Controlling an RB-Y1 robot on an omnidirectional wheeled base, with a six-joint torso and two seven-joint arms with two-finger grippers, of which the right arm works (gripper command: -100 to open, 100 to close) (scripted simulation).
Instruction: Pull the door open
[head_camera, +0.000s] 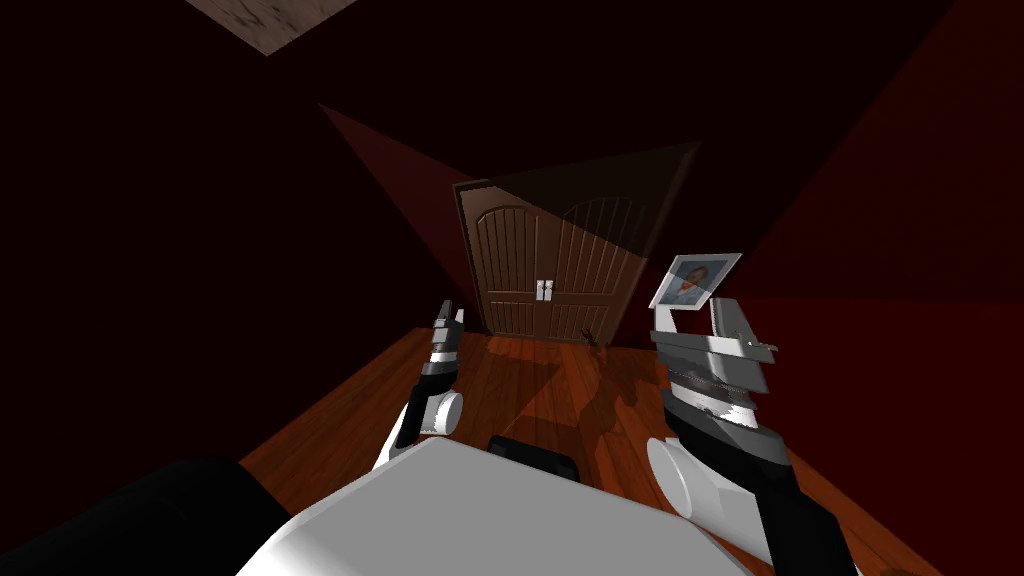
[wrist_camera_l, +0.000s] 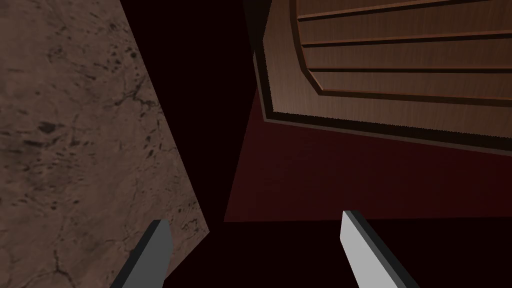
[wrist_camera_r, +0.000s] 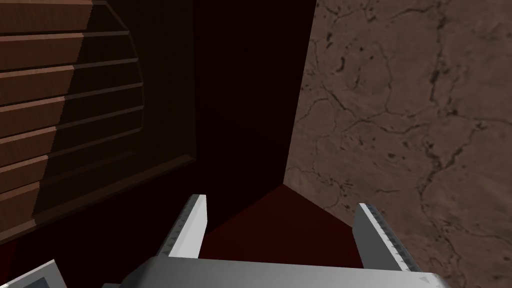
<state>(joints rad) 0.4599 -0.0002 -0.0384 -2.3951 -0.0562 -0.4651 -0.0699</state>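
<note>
Dark red walls (head_camera: 880, 230) close round a brown double door (head_camera: 545, 265) at centre frame, its pale handles (head_camera: 544, 290) well apart from both arms. Best, I judge, to roll nearer first, then set one gripper squarely on a handle before pulling. Left gripper (head_camera: 447, 318), centre-left, and right gripper (head_camera: 700, 322), centre-right, have their fingers spread and empty. Wood floor (head_camera: 520, 385) fills lower centre, and a picture (head_camera: 697, 279) sits right of the door.

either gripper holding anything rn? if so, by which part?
Nothing held. The left gripper and right gripper are both open and empty, short of the brown double door; its light handles are untouched.
</note>
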